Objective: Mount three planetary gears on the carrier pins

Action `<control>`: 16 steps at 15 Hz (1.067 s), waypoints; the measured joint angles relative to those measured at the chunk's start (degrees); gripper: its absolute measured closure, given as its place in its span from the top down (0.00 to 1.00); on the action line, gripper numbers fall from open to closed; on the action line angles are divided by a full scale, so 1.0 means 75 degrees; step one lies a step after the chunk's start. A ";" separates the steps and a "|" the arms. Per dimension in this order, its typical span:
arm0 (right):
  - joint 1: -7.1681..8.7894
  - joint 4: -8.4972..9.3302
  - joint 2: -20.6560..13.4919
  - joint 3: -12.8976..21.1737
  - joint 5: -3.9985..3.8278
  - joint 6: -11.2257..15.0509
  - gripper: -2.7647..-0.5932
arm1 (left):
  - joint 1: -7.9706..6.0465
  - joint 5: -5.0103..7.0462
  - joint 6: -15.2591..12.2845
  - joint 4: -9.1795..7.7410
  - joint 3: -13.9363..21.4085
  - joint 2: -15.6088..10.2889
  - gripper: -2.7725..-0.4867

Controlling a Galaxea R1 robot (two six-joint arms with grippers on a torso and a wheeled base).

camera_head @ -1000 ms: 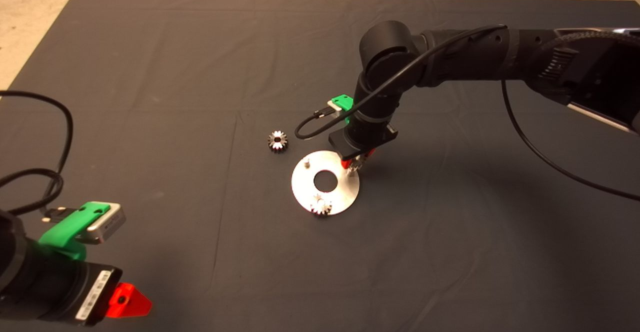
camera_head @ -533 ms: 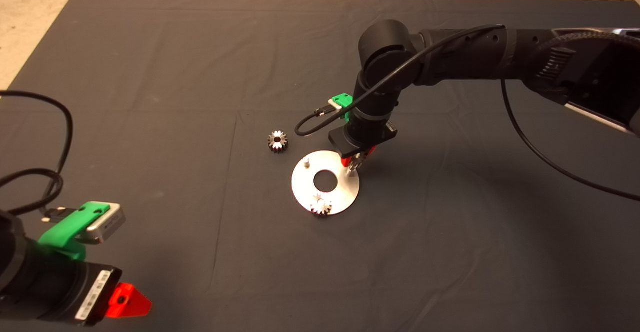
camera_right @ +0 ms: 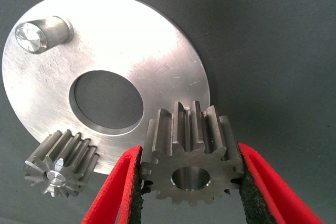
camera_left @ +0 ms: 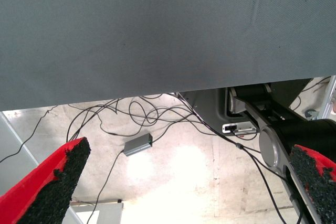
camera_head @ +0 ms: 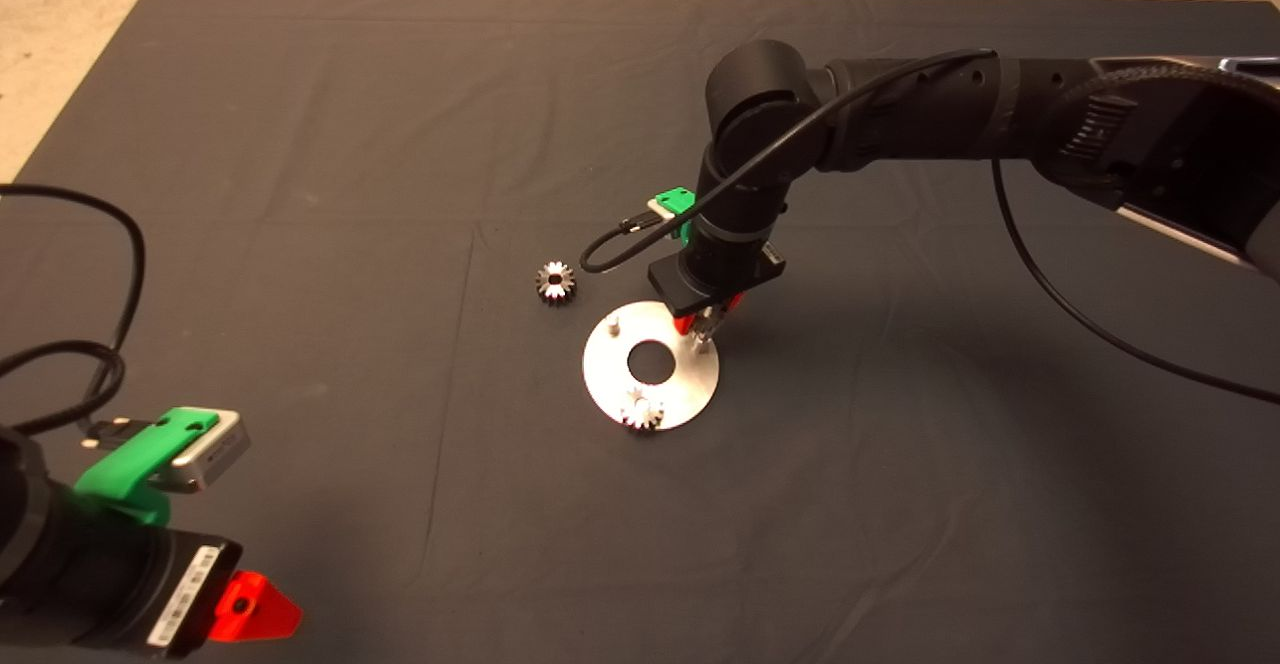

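Over the disc's (camera_head: 606,384) right pin, the right gripper (camera_head: 706,323) hovers with its jaws pinching a gear (camera_right: 191,158). Since a second ago the arm has only nudged a bit left, so I'd guess it's lining the bore up before dropping. One gear (camera_head: 644,410) already sits on the near pin, another (camera_head: 555,282) waits on the mat, far-left. Left gripper (camera_head: 250,608) is parked near-left, jaws spread.

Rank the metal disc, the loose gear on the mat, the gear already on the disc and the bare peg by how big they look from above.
1. Metal disc.
2. Loose gear and gear on the disc: look alike.
3. Bare peg.
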 joint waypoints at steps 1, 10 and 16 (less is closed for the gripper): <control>-0.0037 0.0021 0.0003 -0.0011 0.0000 0.0000 0.22 | 0.0000 0.0000 0.0000 -0.0002 0.0000 -0.0001 1.00; -0.0127 0.0091 0.0007 -0.0011 0.0000 0.0003 0.22 | 0.0000 0.0000 0.0000 -0.0003 0.0000 -0.0001 1.00; -0.0130 0.0096 0.0007 -0.0011 0.0000 0.0007 0.22 | 0.0000 0.0000 0.0000 -0.0004 0.0000 -0.0001 1.00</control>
